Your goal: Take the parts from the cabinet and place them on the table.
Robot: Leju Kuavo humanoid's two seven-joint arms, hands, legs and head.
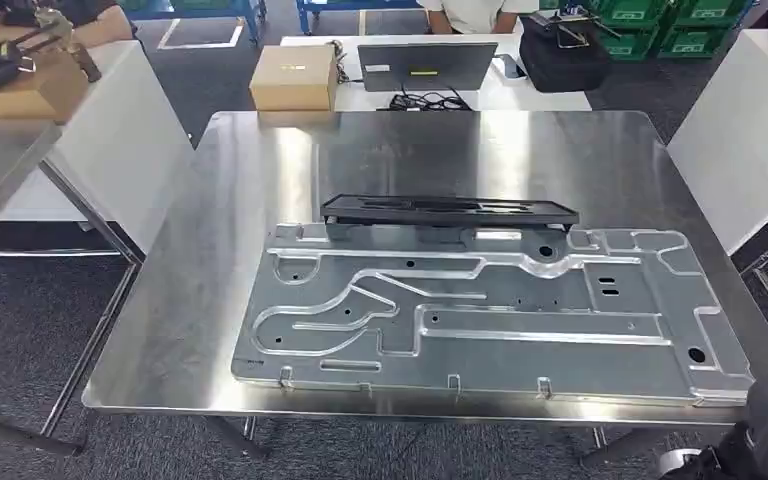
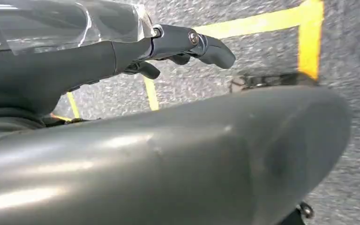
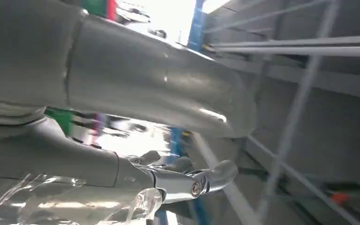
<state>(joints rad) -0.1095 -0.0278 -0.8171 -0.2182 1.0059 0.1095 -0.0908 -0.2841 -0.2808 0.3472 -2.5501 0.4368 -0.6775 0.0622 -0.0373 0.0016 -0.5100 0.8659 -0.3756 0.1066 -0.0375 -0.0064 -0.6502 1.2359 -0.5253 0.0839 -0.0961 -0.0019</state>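
We see the large metal panel (image 1: 490, 315) and black tray (image 1: 448, 211) lying mid-frame on the counter (image 1: 210, 300), both hands, left (image 2: 168, 47) and right (image 3: 183, 180), empty with fingers apart; next, we judge, another cabinet fetch.

A steel counter (image 1: 260, 180) carries a large grey metal panel (image 1: 490, 320) along its near edge. A black tray (image 1: 448, 209) lies just behind it, overlapping the panel's far edge.
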